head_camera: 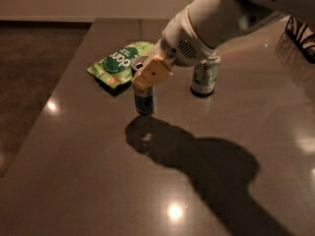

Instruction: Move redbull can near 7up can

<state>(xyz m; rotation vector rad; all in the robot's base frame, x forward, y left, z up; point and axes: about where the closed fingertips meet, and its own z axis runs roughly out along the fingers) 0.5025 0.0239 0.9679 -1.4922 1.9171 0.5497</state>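
The redbull can (pixel 144 98) is a slim silver can with a blue lower band, upright left of the table's middle. My gripper (pixel 151 73) comes in from the upper right and is shut on the can's upper part, with a yellow finger (pixel 154 72) across its front. The can's base is at or just above the table top; I cannot tell which. The 7up can (pixel 204 77), wider and green-and-silver, stands upright about one can-height to the right, its top partly hidden behind my arm.
A green snack bag (pixel 117 63) lies flat just behind and left of the redbull can. A dark wire object (pixel 301 37) sits at the far right edge. The table's left edge (pixel 54 100) runs close by, with floor beyond. My arm's shadow covers the front right.
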